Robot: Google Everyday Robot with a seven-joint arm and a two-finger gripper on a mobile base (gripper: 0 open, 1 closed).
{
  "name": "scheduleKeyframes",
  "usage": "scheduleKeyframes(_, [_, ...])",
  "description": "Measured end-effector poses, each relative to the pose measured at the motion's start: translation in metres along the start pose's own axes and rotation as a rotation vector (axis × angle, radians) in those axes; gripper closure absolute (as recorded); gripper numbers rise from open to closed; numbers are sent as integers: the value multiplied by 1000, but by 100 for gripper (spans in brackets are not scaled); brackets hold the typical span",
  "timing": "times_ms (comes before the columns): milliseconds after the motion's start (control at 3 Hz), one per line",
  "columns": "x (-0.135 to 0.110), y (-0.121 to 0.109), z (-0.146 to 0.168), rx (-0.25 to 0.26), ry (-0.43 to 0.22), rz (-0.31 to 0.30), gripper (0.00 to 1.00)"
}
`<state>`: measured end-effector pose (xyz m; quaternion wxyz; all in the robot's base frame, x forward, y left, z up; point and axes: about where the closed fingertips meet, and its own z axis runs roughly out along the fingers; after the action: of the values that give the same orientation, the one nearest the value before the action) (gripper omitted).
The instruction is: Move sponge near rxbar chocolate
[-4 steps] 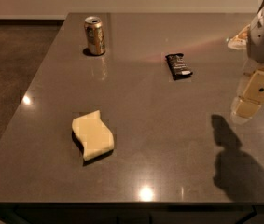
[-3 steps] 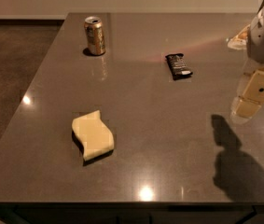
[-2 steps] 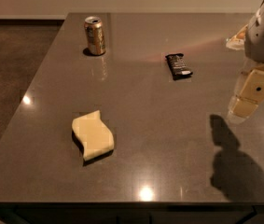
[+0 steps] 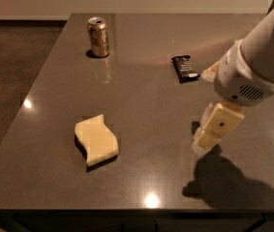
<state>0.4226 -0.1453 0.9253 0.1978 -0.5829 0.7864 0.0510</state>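
Note:
The pale yellow sponge (image 4: pixel 96 139) lies flat on the dark table (image 4: pixel 141 100), front left of centre. The rxbar chocolate (image 4: pixel 184 67), a small black-wrapped bar, lies further back and to the right. My gripper (image 4: pixel 205 138) hangs from the white arm at the right, above the table, well to the right of the sponge and in front of the bar. It holds nothing.
A gold drink can (image 4: pixel 98 36) stands upright at the back left of the table. The table's left edge (image 4: pixel 35 95) drops off to a dark floor. The arm casts a shadow (image 4: pixel 228 182) at the front right.
The arm and gripper have moved left and forward, further in over the table toward the sponge. The sponge, bar and can have not moved.

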Motion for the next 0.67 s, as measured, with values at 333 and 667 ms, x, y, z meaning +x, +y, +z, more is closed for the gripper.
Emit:
scheduleKeyframes(333, [-34, 23, 46, -47, -114, -1, 0])
scheduleKeyframes(667, [-80, 45, 75, -65, -204, -64, 0])
